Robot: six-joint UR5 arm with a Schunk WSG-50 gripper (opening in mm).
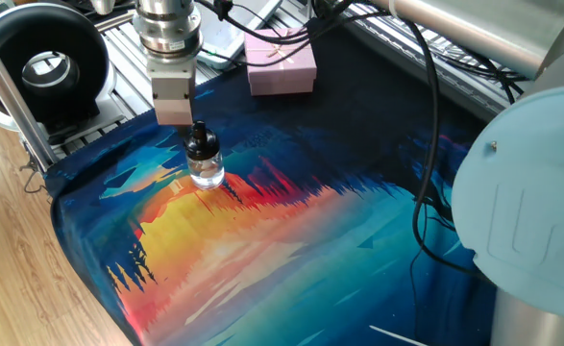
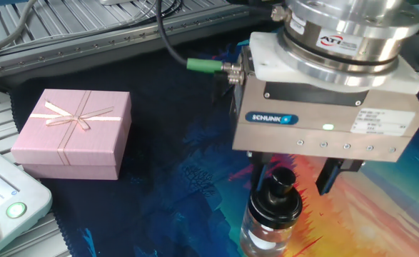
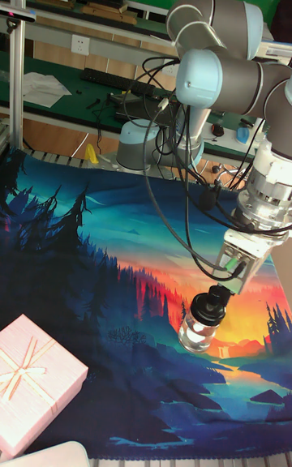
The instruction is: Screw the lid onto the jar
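The jar (image 1: 206,172) is a tiny clear glass bottle standing upright on the painted cloth, also seen in the other fixed view as jar (image 2: 268,234) and in the tall view as jar (image 3: 197,333). The black lid (image 1: 200,145) sits on its neck, with the lid (image 2: 274,205) showing a knob on top. My gripper (image 2: 293,175) hangs straight over it. Its fingers (image 2: 261,168) stand either side of the knob, with a gap showing on the right side. In the tall view the gripper (image 3: 220,288) is just above the lid (image 3: 211,306).
A pink gift box (image 2: 73,132) lies on the dark cloth left of the jar, seen too as box (image 1: 282,65) behind it. A black round device (image 1: 46,62) stands at the table's left corner. A white button box (image 2: 2,203) sits near the pink box. Cables trail behind the arm.
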